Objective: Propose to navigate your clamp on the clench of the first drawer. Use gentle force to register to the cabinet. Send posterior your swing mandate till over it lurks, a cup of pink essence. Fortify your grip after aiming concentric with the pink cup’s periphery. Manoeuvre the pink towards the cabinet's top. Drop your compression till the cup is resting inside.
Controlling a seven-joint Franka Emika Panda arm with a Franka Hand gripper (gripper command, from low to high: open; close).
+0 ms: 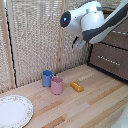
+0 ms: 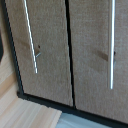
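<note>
While the clamp [image 1: 77, 43] is held high at upper right, its jaws are open; the cabinet [image 1: 111, 56] is faced, and the pink cup [image 1: 57, 85] is left at lower centre.

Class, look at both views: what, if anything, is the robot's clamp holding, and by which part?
Nothing visibly: the clamp hangs in air before the cabinet, and the pink cup stands untouched on the table.

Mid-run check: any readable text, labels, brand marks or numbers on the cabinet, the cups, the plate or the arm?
None readable in either view.
The cabinet, pink cup, blue mug and small yellow block show no print.
The plate has a rim pattern, not lettering.
The arm's blue dot is a light or mark, not text.
</note>
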